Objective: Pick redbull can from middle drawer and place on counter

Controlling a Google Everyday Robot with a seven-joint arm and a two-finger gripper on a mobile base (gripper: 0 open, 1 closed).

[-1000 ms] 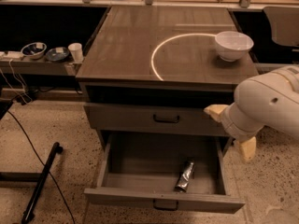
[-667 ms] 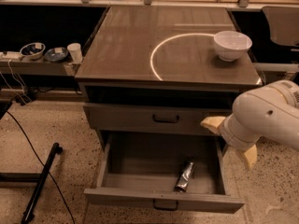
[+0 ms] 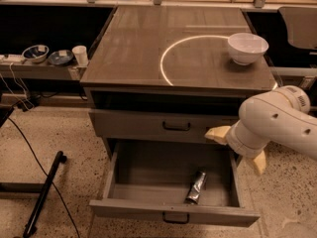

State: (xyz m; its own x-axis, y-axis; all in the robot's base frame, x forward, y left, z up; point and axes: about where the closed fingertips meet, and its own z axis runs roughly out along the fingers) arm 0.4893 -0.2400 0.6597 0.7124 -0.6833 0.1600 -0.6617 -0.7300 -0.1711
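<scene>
Change against the earlier frames: the arm (image 3: 280, 120) has come slightly lower and further left along the right side of the cabinet; the gripper (image 3: 237, 148) has moved with it and now hangs in front of the right end of the closed drawer (image 3: 133, 125), above the right rear corner of the open drawer (image 3: 158, 167). The fingers (image 3: 218, 134) are spread wide apart, one tip pointing left and one pointing down to the right; they hold nothing. The can (image 3: 196, 187) has not moved; it lies on its side on the floor of the open drawer, right of centre and near the front panel, with its length running roughly front to back; it is well apart from the gripper.

Surroundings: the table (image 3: 138, 48) carries a bright arc line (image 3: 166, 58) and a white bowl (image 3: 247, 47) that stands upright at the right end of the arc; the speckled floor (image 3: 49, 143) holds a black bar (image 3: 44, 192) and a cable to the left. A side shelf (image 3: 34, 71) left of the table bears two small bowls (image 3: 34, 52) and a cup (image 3: 79, 55).

Obstructions: the right wall (image 3: 234, 175) of the open drawer runs just below the gripper; the wrist hides the right end of the closed drawer's front; each drawer front shows a dark handle (image 3: 176, 217).
</scene>
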